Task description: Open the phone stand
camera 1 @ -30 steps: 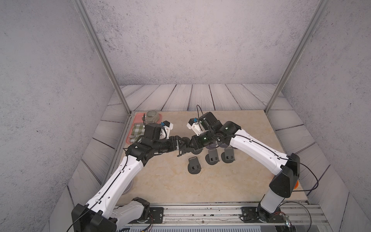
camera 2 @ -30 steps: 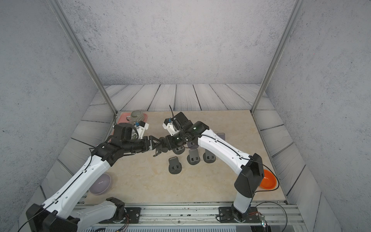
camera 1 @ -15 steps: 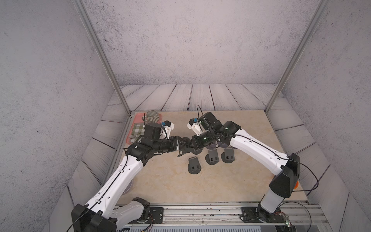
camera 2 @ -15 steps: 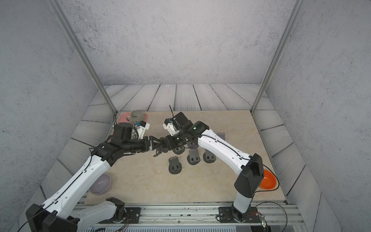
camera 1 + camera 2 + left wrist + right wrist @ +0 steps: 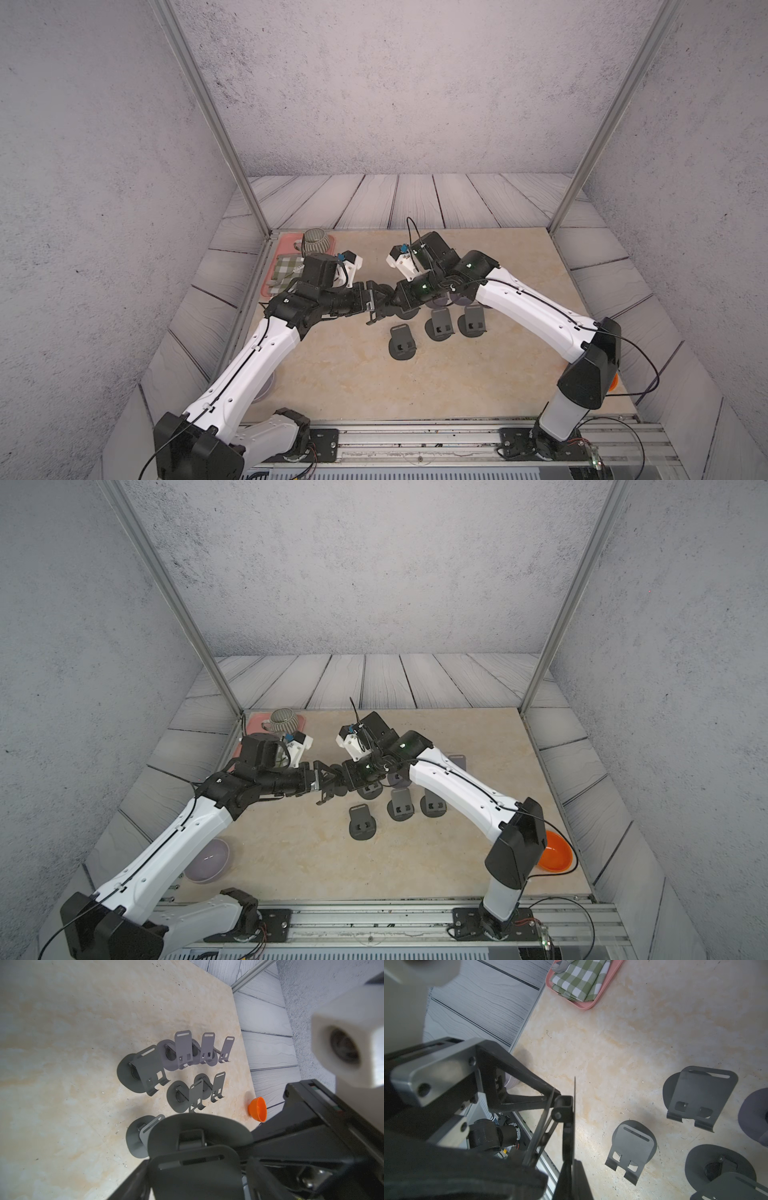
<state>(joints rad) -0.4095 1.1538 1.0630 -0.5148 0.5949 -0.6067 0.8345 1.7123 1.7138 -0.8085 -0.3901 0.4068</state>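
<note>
A dark grey phone stand (image 5: 384, 306) hangs above the middle of the table between the two grippers. My right gripper (image 5: 394, 302) is shut on its round base (image 5: 199, 1126), which shows edge-on in the right wrist view. The back plate (image 5: 195, 1167) is tilted away from the base on its hinge (image 5: 563, 1105). My left gripper (image 5: 375, 303) is open, its fingers (image 5: 133, 1184) standing on either side of that plate with small gaps. In the right wrist view one left finger's tip lies close against the plate's top edge (image 5: 548, 1105).
Several opened stands (image 5: 401, 343) stand on the table just below and right of the grippers. A pink tray (image 5: 583, 1004) with a green checked cloth and a striped mug (image 5: 316, 243) sits back left. A lilac bowl (image 5: 208, 860) is front left, an orange bowl (image 5: 555, 856) front right.
The left gripper's jaws stand wider around the stand's plate than a second ago. Both arms have hardly moved.
</note>
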